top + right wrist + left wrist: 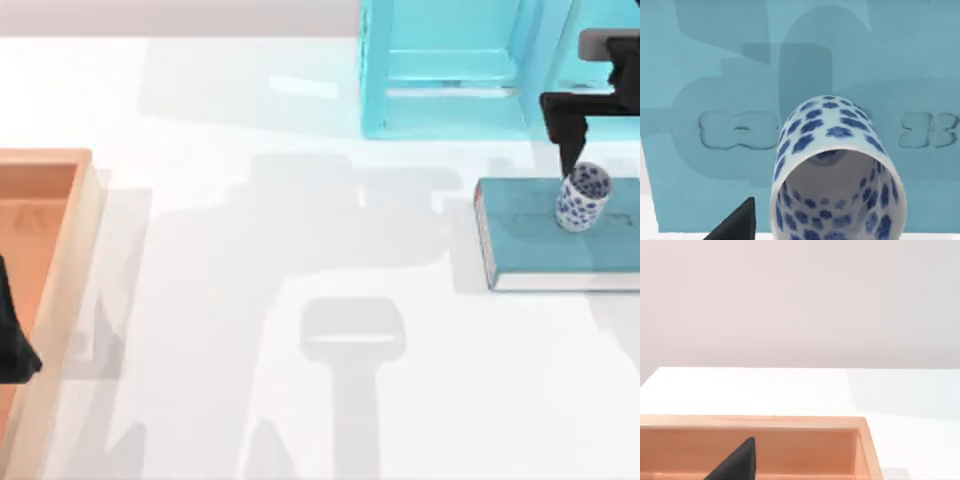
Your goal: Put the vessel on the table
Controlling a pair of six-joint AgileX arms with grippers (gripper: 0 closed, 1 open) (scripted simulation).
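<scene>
Top view shows one vessel (582, 197), white with blue dots, standing upright on the one teal book (540, 240) at the right side of the tabletop (300, 300). It sits near the book's middle and has not reached the bare white surface. My right claw (572, 160) hangs just behind the vessel, its dark fingers pointing down at the rim; whether they are spread or pressed together I cannot tell from this angle. From my right wrist, I look into the vessel's open mouth (835, 175), with the book's teal cover (715, 75) all around it and one dark fingertip (737, 222) close beside its wall. One pale blue open-fronted box (450, 70) stands at the far edge. One orange wooden tray (60, 260) lies at the left edge, and my left claw (15, 350) rests parked over it; its state I cannot tell.
</scene>
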